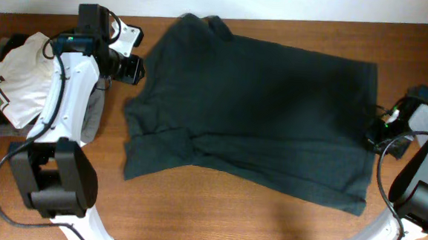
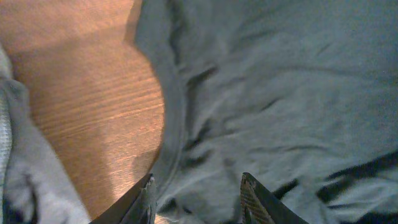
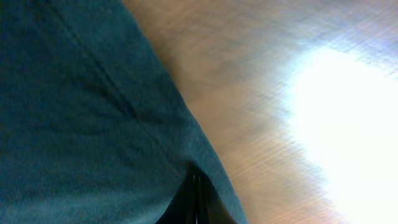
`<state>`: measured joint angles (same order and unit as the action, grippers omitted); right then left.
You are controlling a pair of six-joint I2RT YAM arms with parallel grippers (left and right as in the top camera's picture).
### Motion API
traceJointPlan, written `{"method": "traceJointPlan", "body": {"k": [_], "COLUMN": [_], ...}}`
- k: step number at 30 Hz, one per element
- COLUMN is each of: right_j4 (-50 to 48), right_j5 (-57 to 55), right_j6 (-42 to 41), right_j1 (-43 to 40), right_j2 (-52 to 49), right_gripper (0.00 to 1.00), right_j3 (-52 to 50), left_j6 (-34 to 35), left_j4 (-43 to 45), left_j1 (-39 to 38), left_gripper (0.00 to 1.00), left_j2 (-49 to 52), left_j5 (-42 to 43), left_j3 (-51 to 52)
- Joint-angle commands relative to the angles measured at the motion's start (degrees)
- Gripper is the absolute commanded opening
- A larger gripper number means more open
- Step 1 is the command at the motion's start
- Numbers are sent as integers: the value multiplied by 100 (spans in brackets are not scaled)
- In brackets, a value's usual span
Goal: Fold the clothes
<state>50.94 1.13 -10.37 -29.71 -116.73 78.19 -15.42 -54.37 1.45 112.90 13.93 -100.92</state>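
Observation:
A dark teal T-shirt (image 1: 256, 108) lies spread across the wooden table, its lower left corner folded over. My left gripper (image 1: 136, 70) is open at the shirt's left edge; in the left wrist view its fingers (image 2: 198, 199) straddle the shirt's hem (image 2: 171, 124). My right gripper (image 1: 373, 133) is shut on the shirt's right edge; in the right wrist view its closed fingers (image 3: 196, 199) pinch the teal cloth (image 3: 93, 124).
A pile of clothes with a white garment (image 1: 19, 78) on top lies at the table's left end, and grey cloth (image 2: 25, 168) from it shows beside my left gripper. Bare wood (image 1: 215, 217) runs along the front.

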Motion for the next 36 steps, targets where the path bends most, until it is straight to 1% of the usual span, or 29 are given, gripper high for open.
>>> {"method": "traceJointPlan", "body": {"k": [1, 2, 3, 4, 5, 6, 7, 8, 9, 11, 12, 14, 15, 16, 17, 18, 19, 20, 21, 23, 25, 26, 27, 28, 29, 32, 33, 34, 36], "right_j4": [420, 586, 841, 1123, 1351, 1440, 1657, 1814, 1963, 2291, 2277, 1805, 1484, 861, 468, 48, -103, -122, -85, 195, 791, 1139, 1539, 1985, 2184, 2365, 2391, 2433, 2385], "right_j5": [-590, -590, -584, -507, -267, -114, 470, 1207, 1523, 1565, 1567, 1521, 1451, 1453, 1425, 879, 297, -275, -984, -533, 994, 1821, 2426, 2900, 2953, 2953, 2953, 2951, 2951], "right_j6": [-68, -68, -68, -68, -66, -63, 68, 372, 439, 439, 437, 431, 393, 391, 387, 2, -337, -623, -885, -785, 280, 710, 896, 1045, 1043, 1008, 994, 997, 997], "right_j1": [-280, -282, -282, -284, -284, -284, -282, -280, -269, -116, 109, 551, 671, 839, 920, 949, 920, 846, 590, 28, -225, -216, -144, 22, 205, 857, 1012, 1228, 1373], "right_j2": [-258, -236, -225, -197, -133, -101, 17, 160, 240, 254, 251, 247, 243, 234, 221, 201, 201, 201, 199, 199, 245, 299, 352, 433, 527, 800, 809, 811, 811], "right_gripper": [4, 4, 14, 30, 34, 34, 34, 34, 34, 33, 33, 34, 30, 22, 19, 9, 5, 4, 4, 4, 5, 12, 17, 18, 18, 17, 17, 16, 16], "right_j3": [216, 501, 780, 1034, 1263, 1364, 1582, 1655, 1655, 1591, 1438, 1016, 813, 369, 35, -387, -599, -734, -776, -289, 780, 1318, 1843, 2326, 2483, 2511, 2511, 2511, 2511], "left_j6": [-96, -98, -96, -98, -98, -98, -101, -227, -247, -173, 164, 361, 361, 361, 361, 361, 361, 361, 358, 214, -227, -470, -691, -804, -804, -693, -588, -407, -348], "left_j4": [13, 42, 31, -129, -280, -323, -341, -337, -326, -308, -295, -584, -719, -981, -1095, -1298, -1379, -1440, -1469, -1432, -1207, -922, -546, -52, 490, 1569, 1746, 1836, 1794], "left_j1": [-2, -31, -46, -68, -66, -66, -66, -66, -55, 13, 142, 337, 337, 293, 269, 256, 256, 256, 256, 188, -116, -319, -527, -719, -883, -1115, -1115, -1093, -984], "left_gripper": [44, 44, 44, 44, 41, 34, 13, 3, 1, 0, 0, 0, 0, 1, 5, 9, 14, 15, 17, 20, 21, 21, 20, 14, 8, 2, 0, 0, 0], "left_j2": [767, 1027, 1198, 1368, 1447, 1482, 1585, 1803, 1967, 2264, 2234, 2153, 2118, 2037, 1969, 1775, 1674, 1572, 1427, 1381, 1384, 1384, 1412, 1532, 1775, 2614, 2811, 3067, 3206], "left_j5": [48, 236, 330, 326, 323, 308, 181, -26, -140, -960, -1587, -1274, -1121, -1062, -1067, -1025, -1023, -999, -603, 192, 326, 326, 326, 323, 328, 323, 280, -48, -457], "left_j3": [-26, -26, -26, -26, -26, -24, -24, -24, -24, -24, -129, -654, -850, -1180, -1351, -1650, -1757, -1825, -1836, -1834, -1832, -1812, -1781, -1764, -1764, -1764, -1764, -1764, -1762]}}
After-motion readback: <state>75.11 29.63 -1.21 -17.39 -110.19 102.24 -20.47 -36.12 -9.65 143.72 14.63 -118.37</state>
